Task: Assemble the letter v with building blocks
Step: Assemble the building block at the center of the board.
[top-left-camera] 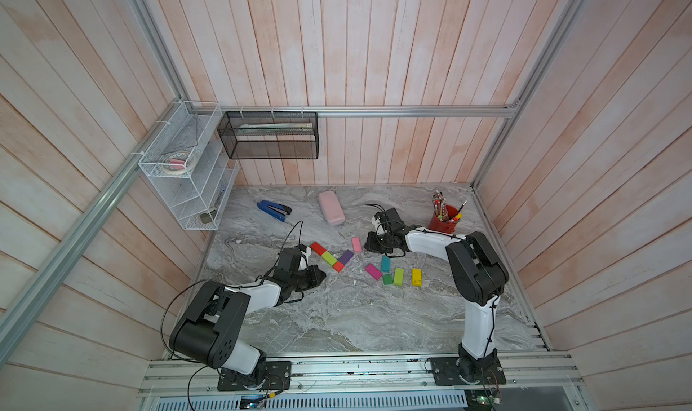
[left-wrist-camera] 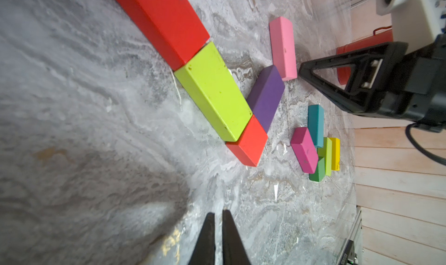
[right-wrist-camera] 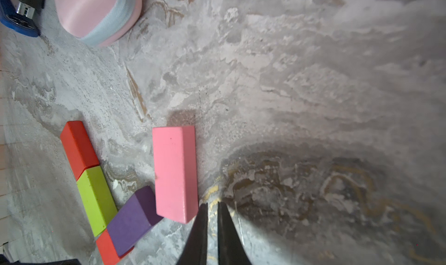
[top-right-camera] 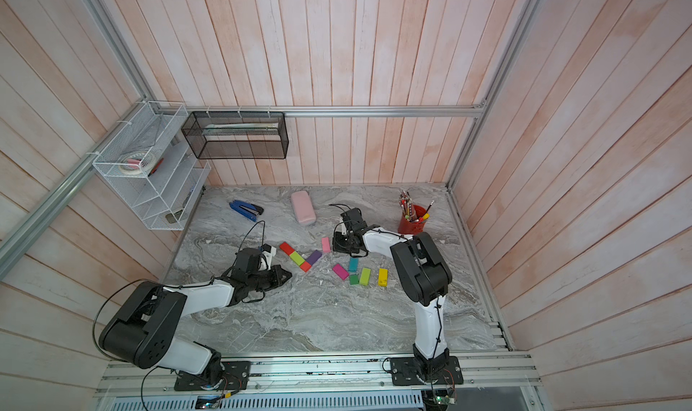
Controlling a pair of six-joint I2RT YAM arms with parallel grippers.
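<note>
Red brick (left-wrist-camera: 159,19) cut off at the left wrist view's edge; matte lime brick (left-wrist-camera: 212,90) abuts it; left tool (left-wrist-camera: 218,213) and right tool (right-wrist-camera: 212,203) nearly closed, empty

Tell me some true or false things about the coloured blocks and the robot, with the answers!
1. The lime brick lies between the red brick and the red cube. True.
2. The right tool holds the pink brick. False: the tool is shut on nothing, and the pink brick lies on the table beside it.
3. The purple brick touches the red cube. True.
4. The yellow brick touches the purple brick. False: it lies apart, among the loose bricks.
5. The stapler stands in the cup. False: it lies on the table, and the cup holds pens.
</note>
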